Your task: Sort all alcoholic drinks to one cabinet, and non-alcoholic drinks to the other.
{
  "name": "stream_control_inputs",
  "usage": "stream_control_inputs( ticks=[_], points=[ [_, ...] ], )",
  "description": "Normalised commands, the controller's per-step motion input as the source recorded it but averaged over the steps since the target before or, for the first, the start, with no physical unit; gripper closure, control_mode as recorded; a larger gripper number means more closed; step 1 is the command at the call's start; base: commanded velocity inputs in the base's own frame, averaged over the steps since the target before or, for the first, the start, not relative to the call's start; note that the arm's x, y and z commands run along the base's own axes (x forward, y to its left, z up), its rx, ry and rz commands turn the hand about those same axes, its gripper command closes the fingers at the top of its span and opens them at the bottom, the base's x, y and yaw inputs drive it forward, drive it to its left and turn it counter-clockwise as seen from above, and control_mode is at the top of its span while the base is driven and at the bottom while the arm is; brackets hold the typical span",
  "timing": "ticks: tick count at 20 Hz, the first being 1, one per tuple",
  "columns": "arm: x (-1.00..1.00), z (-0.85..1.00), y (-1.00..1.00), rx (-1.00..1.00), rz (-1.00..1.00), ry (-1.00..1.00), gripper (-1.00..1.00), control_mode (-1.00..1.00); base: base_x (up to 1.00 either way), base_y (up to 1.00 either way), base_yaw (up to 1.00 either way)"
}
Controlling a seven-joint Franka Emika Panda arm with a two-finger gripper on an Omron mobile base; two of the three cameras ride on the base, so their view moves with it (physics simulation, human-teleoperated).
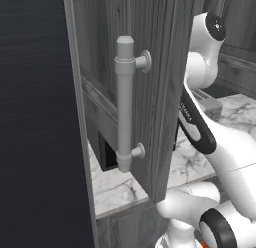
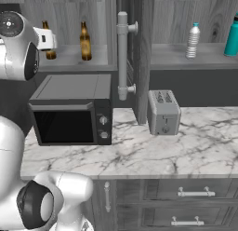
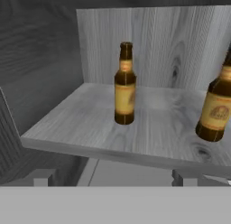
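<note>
The left cabinet [image 2: 76, 57] holds both beer bottles [image 2: 85, 41], upright on its shelf [image 3: 149, 123]; the right cabinet [image 2: 195, 53] holds the water bottle [image 2: 192, 41] and, farther right, the teal flask [image 2: 231, 37]. The sorting looks done. Above the bench [image 2: 139, 151], the jaws [image 3: 115, 175] stand wide and empty just outside the left shelf's near edge. The farther bottle stands straight ahead, long axis vertical; the other is to its right.
</note>
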Motion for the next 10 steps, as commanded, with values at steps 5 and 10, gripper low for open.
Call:
stream_control_inputs(
  ticks=[5, 10],
  points=[
    [-0.56, 0.17, -0.26, -0.01, 0.00, -0.03, -1.00, -1.00, 0.00, 0.00, 0.00],
    [-0.52, 0.12, -0.26, -0.01, 0.00, -0.02, -1.00, -1.00, 0.00, 0.00, 0.00]
  ],
)
